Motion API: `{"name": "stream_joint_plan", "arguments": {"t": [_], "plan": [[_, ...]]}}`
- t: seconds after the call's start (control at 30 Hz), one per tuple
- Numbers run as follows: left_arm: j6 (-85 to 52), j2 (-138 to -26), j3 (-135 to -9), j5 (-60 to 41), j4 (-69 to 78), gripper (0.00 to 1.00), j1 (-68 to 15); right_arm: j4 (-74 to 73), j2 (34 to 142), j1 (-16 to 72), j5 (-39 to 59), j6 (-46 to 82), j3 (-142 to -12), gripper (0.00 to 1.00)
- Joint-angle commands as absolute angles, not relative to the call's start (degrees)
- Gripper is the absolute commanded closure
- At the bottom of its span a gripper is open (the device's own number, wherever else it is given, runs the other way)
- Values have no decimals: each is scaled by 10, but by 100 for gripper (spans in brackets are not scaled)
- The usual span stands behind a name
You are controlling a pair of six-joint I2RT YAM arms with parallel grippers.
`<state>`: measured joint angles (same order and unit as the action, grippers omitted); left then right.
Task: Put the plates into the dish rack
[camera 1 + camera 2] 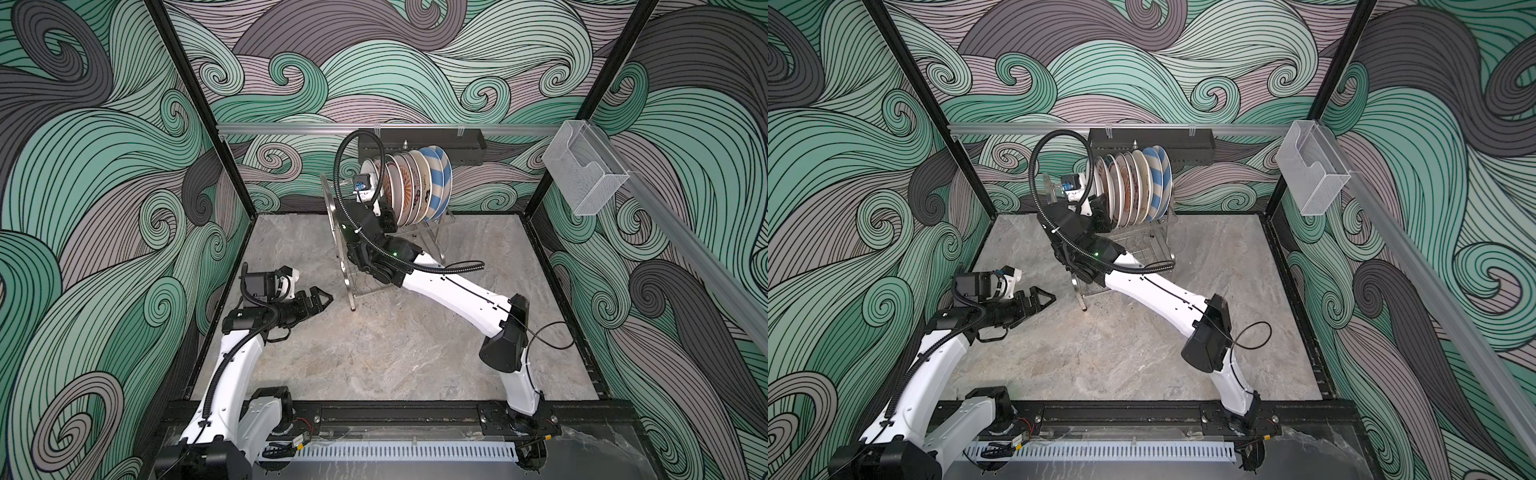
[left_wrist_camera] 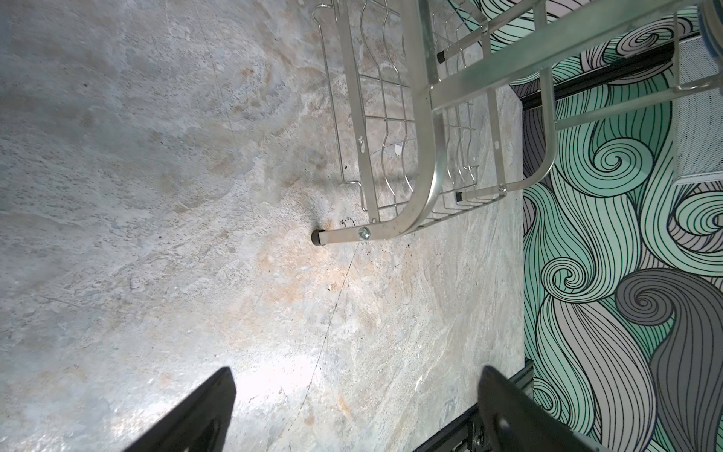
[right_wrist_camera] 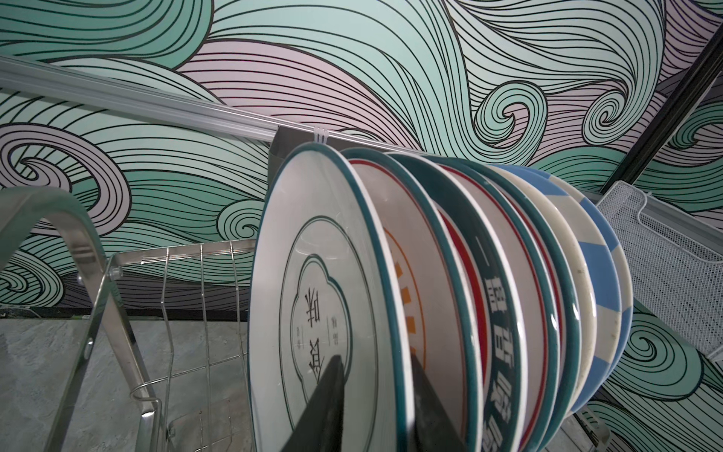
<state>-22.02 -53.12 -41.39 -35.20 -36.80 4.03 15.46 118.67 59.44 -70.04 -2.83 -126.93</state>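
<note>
Right gripper point(image 3: 375, 358) narrowly straddles the rim of the front plate point(image 3: 313, 235) in the rack point(image 3: 90, 266), upper centre; grip cannot be told. Left gripper point(image 1: 318, 300) gapes wide, lower left.

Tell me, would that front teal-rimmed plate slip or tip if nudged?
Likely stiff and breakable: the plate looks glazed ceramic. Its glossy face may slip in the pincer. Standing on edge in the rack, it probably leans rather than rolls.

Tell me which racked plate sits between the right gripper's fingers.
The end plate, next to the empty slots of the rack: teal rim, white face, cloud outline around characters. The right gripper straddles its rim; the other plates stand behind it.
</note>
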Motion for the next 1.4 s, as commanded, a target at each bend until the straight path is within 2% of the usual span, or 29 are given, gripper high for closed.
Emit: {"name": "stream_joint_plan", "arguments": {"t": [0.0, 0.2, 0.37, 0.47, 0.63, 0.77, 0.93, 1.0, 1.13, 1.23, 1.37], "plan": [[-209, -531, -423, -353, -379, 1, 38, 164, 1158, 593, -684, -38, -1281, 66], [-208, -527, -422, -344, -378, 1, 38, 160, 1130, 611, -653, -84, -1290, 55], [-208, -517, -424, -320, -381, 1, 38, 210, 1066, 629, -591, -88, -1273, 47], [-201, -504, -430, -292, -380, 1, 40, 244, 984, 629, -548, -72, -1208, 45], [-187, -473, -471, -153, -384, 1, 39, 240, 786, 604, -489, -77, -977, 40], [-231, -467, -482, -55, -339, 1, 39, 241, 622, 527, -490, -56, -792, 20], [-261, -481, -401, 65, -176, 1, 38, 231, 491, 350, -439, 13, -605, 1], [-240, -500, -367, 109, -111, 1, 40, 201, 469, 276, -416, 36, -534, 0], [-229, -559, -320, 200, -33, 1, 40, 45, 465, 174, -359, 59, -371, 0], [-180, -614, -258, 219, 110, 1, 40, -69, 487, 123, -312, 74, -276, 0], [-147, -698, -211, 220, 290, 1, 40, -305, 556, 72, -281, 28, -165, 0]]}}
